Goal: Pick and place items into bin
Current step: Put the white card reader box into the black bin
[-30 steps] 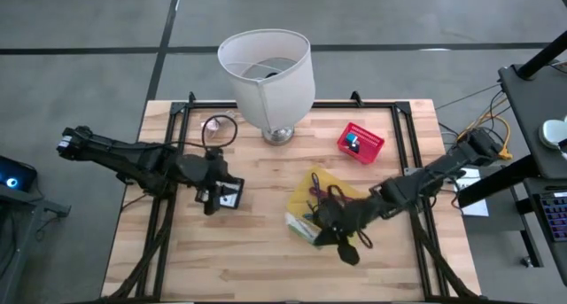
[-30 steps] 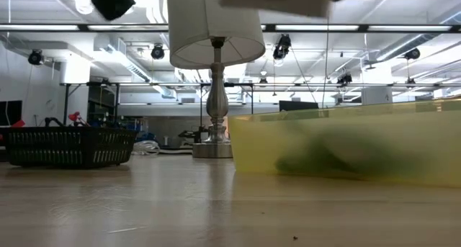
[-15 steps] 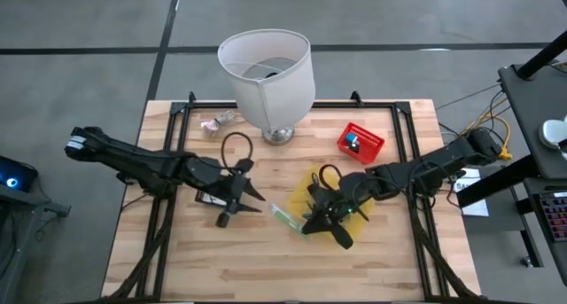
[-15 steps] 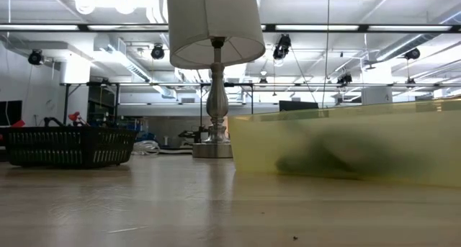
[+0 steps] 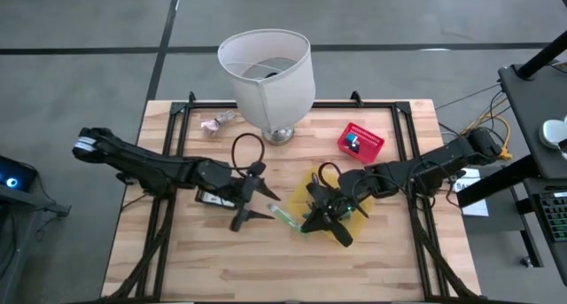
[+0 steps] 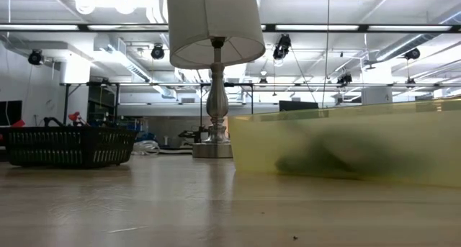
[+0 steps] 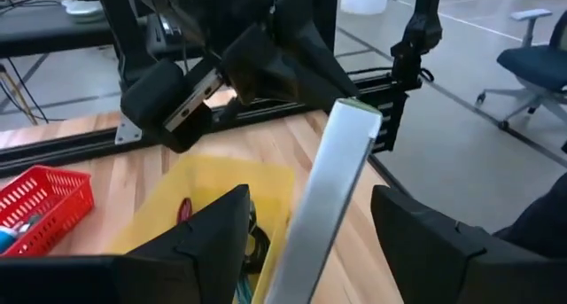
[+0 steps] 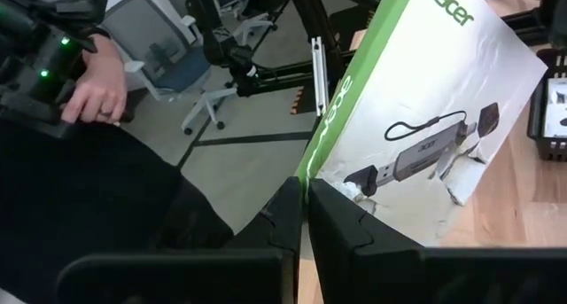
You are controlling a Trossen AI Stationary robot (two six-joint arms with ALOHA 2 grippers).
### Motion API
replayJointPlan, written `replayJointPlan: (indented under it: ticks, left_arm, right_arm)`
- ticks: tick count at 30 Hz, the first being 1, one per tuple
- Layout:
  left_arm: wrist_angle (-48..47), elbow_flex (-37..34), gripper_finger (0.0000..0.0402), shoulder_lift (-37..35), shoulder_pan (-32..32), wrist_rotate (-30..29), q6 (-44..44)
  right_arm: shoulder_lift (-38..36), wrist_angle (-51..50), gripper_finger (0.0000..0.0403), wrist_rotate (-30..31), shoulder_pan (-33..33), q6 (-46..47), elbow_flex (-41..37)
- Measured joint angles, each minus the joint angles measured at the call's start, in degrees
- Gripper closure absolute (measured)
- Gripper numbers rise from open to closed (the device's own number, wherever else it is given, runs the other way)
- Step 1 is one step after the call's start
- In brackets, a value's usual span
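The right gripper [image 5: 312, 217] sits at the centre of the table, its fingers [image 8: 345, 222] pressed together on the edge of a flat white-and-green packet [image 8: 425, 136] printed with an adapter picture. In the high view that packet [image 5: 288, 219] sticks out toward 9 o'clock from the yellow bin [image 5: 330, 200], tilted on edge. The left gripper [image 5: 257, 204] is just beside it at 9 o'clock, fingers [image 7: 199, 242] spread wide on either side of the packet's thin edge [image 7: 328, 189] without visibly touching it. The left arm's own black cable arches up at 12 o'clock from the left gripper, near the lamp [image 5: 267, 78]. A red basket [image 5: 360, 142] stands at 1 o'clock from the bin, well apart. A person's hand [image 8: 100, 89] shows in the room beyond.
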Motion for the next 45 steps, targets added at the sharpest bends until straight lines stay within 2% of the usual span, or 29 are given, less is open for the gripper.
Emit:
replayJointPlan:
  ticks: [4, 7, 22, 28, 36, 39, 45]
  left_arm:
    - [0.9, 0.3, 0.0184, 0.5, 0.0, 0.0, 0.1]
    - [1.3, 0.1, 0.0202, 0.5, 0.0, 0.1, 0.1]
    - [1.1, -0.1, 0.038, 0.7, -0.1, 1.6, 3.1]
    - [-1.4, -0.1, 0.0381, -0.3, 0.0, 0.5, 2.8]
    - [-17.4, -0.1, 0.0381, -5.3, 0.0, -0.3, -2.9]
    - [-23.3, -0.1, 0.0381, -7.7, 0.0, -1.5, -8.7]
    - [-34.9, -0.3, 0.0381, -11.8, 0.0, -3.9, -25.9]
  right_arm:
    - [0.0, 0.0, 0.0394, 0.0, -0.1, 0.0, 0.0]
    - [0.0, 0.0, 0.0394, 0.0, -0.4, 0.0, 0.0]
    - [0.0, 0.3, 0.0394, 0.0, -0.9, 0.0, 0.0]
    - [-0.1, -1.7, 0.0394, 0.8, -1.0, 2.5, 0.0]
    - [-0.3, -9.8, 0.0394, -0.5, -0.8, 4.5, 0.0]
    - [-0.3, -12.6, 0.0394, 0.3, -1.1, 4.7, 0.0]
    - [-0.3, -19.4, 0.0394, 0.5, -1.5, 4.5, 0.0]
